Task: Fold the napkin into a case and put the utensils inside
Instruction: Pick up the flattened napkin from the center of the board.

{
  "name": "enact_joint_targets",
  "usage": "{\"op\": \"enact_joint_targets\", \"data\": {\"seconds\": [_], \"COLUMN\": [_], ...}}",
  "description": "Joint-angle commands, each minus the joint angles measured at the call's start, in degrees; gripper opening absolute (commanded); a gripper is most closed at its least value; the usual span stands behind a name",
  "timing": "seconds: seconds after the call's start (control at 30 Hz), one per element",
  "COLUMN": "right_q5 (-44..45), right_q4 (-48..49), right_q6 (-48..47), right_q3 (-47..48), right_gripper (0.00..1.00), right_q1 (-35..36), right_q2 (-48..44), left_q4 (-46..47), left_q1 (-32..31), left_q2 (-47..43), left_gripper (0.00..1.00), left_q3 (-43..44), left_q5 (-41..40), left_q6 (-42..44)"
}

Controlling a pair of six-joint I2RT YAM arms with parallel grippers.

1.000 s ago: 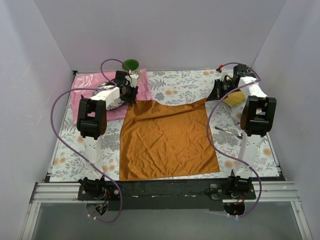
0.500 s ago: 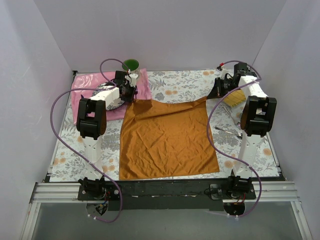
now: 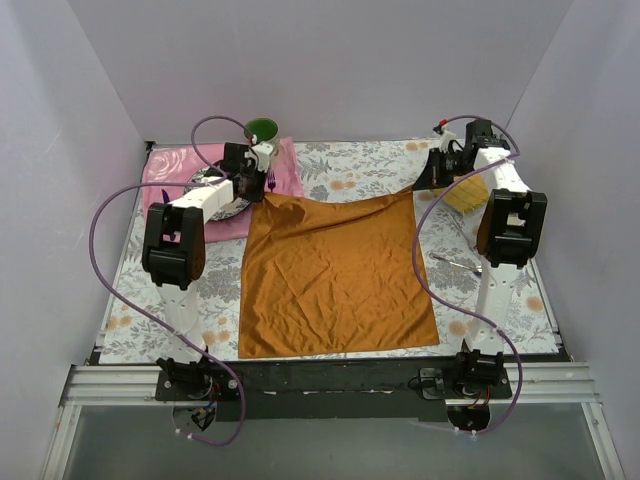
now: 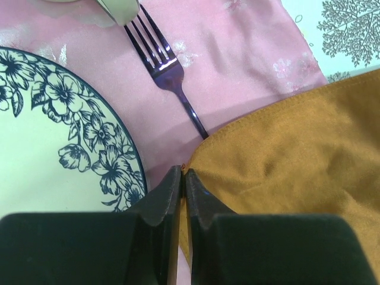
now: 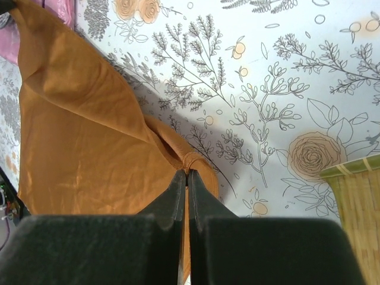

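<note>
On the flowered desk (image 3: 350, 165), the left gripper (image 4: 183, 177) has just been closed on one far corner of the napkin (image 3: 335, 275), the other corner is pinched in the shut right gripper (image 5: 186, 177), so the rest, spread in front of both, can probably be folded.

The table (image 3: 330, 165) is covered edge to edge w/ a floral sheet (image 5: 267, 89): white, w/ grey leaves & orange blooms. The napkin (image 3: 335, 275) is spread over the centre, w/ its near edge close to the table's near edge. Its 2 far corners are raised off the surface & the far edge dips betw. them. A pink cloth (image 3: 165, 170) is laid flat at the far-left corner, reaching the napkin's far-left corner. A woven basket (image 3: 465, 195) is set toward the far-right corner. A spoon (image 3: 455, 263) is seen near the right edge, approx. mid-depth, apart from the napkin.
</note>
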Motion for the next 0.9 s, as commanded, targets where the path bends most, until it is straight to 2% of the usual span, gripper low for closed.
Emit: {"op": "enact_joint_targets", "data": {"seconds": [0.0, 0.3, 0.53, 0.67, 0.87], "right_q5": [-0.09, -3.78, -6.15, -7.12, -7.91], "right_q4": [1.54, 4.62, 1.02, -5.03, -14.70], "right_q6": [1.35, 3.55, 1.00, -3.21, -14.37], "right_q3": [3.29, 3.90, 1.98, -3.89, -14.80], "right_gripper": [0.01, 0.01, 0.01, 0.01, 0.01], "right_q1": [0.43, 0.43, 0.43, 0.43, 0.43], "right_q2": [0.55, 0.11, -3.75, -8.49, -16.66], "left_q4": [4.81, 12.02, 13.08, 8.70, -5.88], "left_q1": [1.09, 3.64, 3.82, 3.91, 3.91], "left_q2": [-7.33, -12.95, -21.29, -29.54, -41.07], "left_gripper": [0.00, 0.00, 0.00, 0.00, 0.00], "left_q3": [-3.53, -9.94, -16.09, -20.84, -29.62], "left_q5": [1.47, 3.75, 9.63, 16.75, 26.77], "left_q6": [1.00, 0.56, 3.89, 9.07, 21.11]}}
